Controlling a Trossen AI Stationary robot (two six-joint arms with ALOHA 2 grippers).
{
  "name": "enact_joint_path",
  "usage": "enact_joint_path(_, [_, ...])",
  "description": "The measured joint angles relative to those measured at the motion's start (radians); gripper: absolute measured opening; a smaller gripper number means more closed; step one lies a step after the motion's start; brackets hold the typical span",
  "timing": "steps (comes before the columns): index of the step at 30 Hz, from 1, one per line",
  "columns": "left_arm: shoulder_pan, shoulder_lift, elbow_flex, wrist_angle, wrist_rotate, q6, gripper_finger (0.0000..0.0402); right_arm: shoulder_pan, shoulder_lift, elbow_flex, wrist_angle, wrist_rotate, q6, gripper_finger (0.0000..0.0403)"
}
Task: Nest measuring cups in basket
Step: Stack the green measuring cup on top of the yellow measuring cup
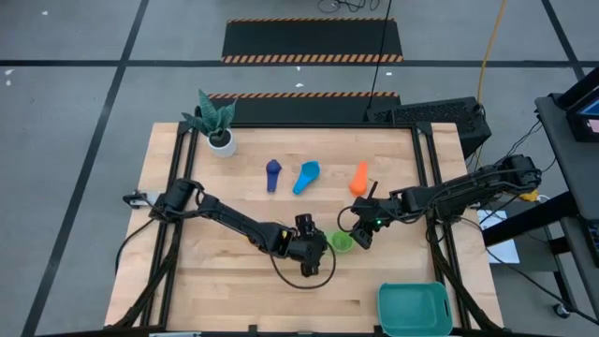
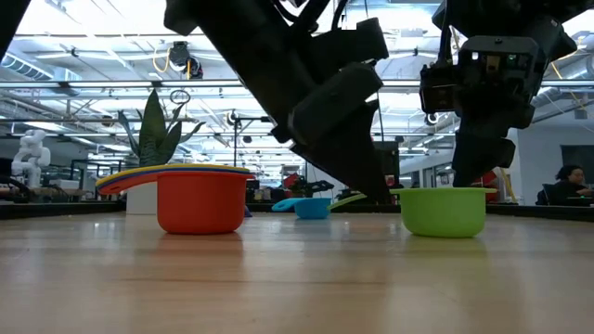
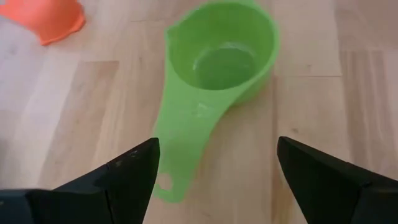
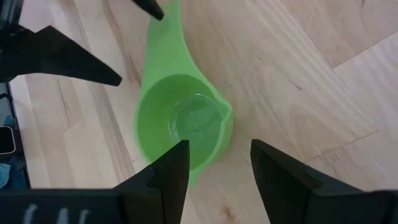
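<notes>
Fingers of both arms stand parted with nothing between them, each pair poised over the green measuring cup (image 1: pixel 342 242) near the middle of the table (image 1: pixel 187 290). In the high view the left gripper (image 1: pixel 318 249) sits just left of the cup, over its handle end, and the right gripper (image 1: pixel 361 232) sits just right of it, by the bowl. The left wrist view shows the green cup (image 3: pixel 214 81) lying upright on the wood, its handle running toward the camera between the two spread dark fingers (image 3: pixel 124 171), which do not touch it. In the right wrist view that arm's fingers (image 4: pixel 171 171) straddle the rim of the cup's bowl (image 4: pixel 183 121) from above with a narrower gap; contact cannot be told.

In the upper middle of the high view lie a navy cup (image 1: pixel 272 173), a light blue cup (image 1: pixel 306 176) and an orange cup (image 1: pixel 359 178), well apart from the green one. The teal basket (image 1: pixel 416 309) stands at the lower right of the table. A potted plant (image 1: pixel 219 126) is at the table's upper left corner. In the low view a red cup (image 2: pixel 200 199) with others stacked in it stands at the left.
</notes>
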Motion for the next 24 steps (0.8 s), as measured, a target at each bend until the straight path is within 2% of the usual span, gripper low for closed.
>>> enact_joint_path(10, [0.033,0.017,-0.004,0.01,0.078,0.152,0.0328,0.0,0.0,0.0,0.005,0.001,-0.002,0.0162])
enact_joint_path(18, [0.048,0.016,-0.003,0.009,0.222,0.153,0.0328,0.0,0.0,0.0,0.005,0.002,-0.018,0.0162])
enact_joint_path(24, [0.031,0.016,-0.001,0.001,0.235,0.153,0.0328,0.0,0.0,0.0,0.005,0.002,-0.019,0.0162])
